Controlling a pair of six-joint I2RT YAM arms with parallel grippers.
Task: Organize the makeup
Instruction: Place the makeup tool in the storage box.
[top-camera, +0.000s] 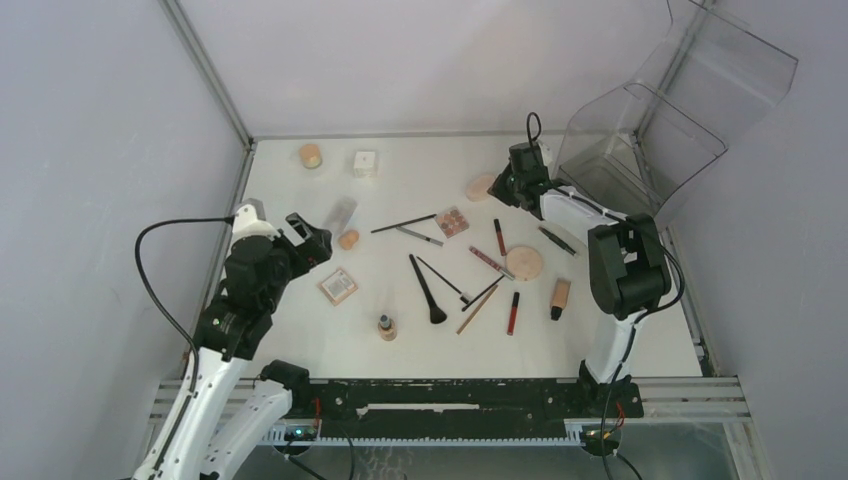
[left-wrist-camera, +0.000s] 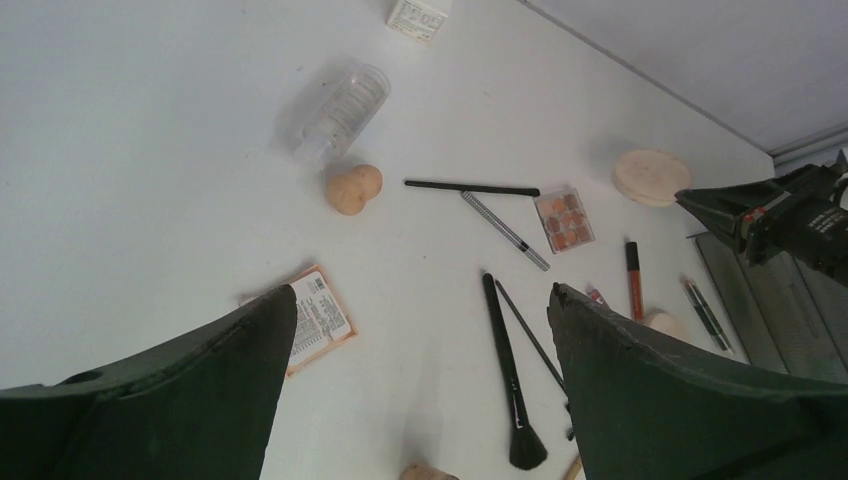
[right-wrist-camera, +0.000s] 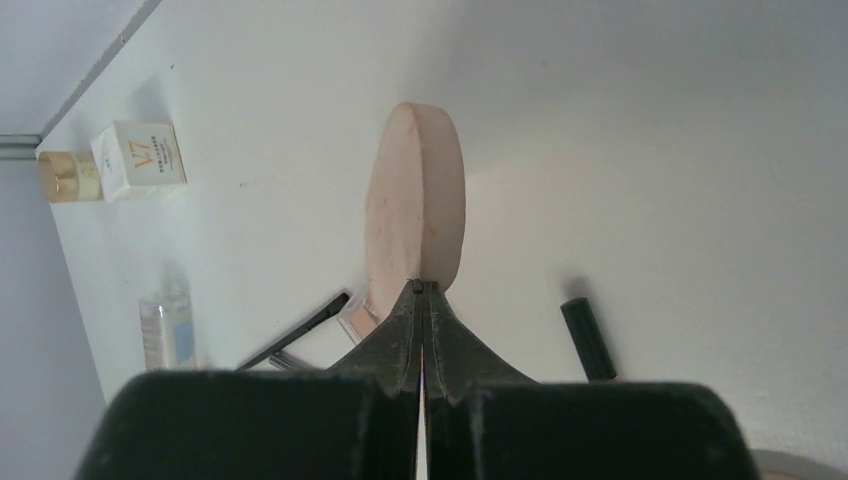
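Risk, slip: the right gripper (right-wrist-camera: 421, 288) meets the round compact (right-wrist-camera: 415, 200) only at its rim; so thin a hold could let the disc twist free and drop on the way to the organizer (top-camera: 660, 140)
Risk, neighbours: a small palette (top-camera: 452, 221) and a red lip tube (top-camera: 499, 237) lie near the fingers; a low sweep back could drag them out of place
Right tool: jaws closed to a hairline slit; tips pinching the near rim of the compact; the disc is off the table
Left tool: the left gripper (left-wrist-camera: 420, 300) is spread wide and holds nothing; it hangs above the table near the sponge (top-camera: 348, 239) and the clear bottle (top-camera: 340, 213), touching neither
Compact's place: above the far part of the table, just left of the right gripper; near the organizer, not in it
Other makeup: the brush (top-camera: 428, 290) and a second compact (top-camera: 524, 262) lie loose mid-table with the pencils; no makeup shows inside the organizer
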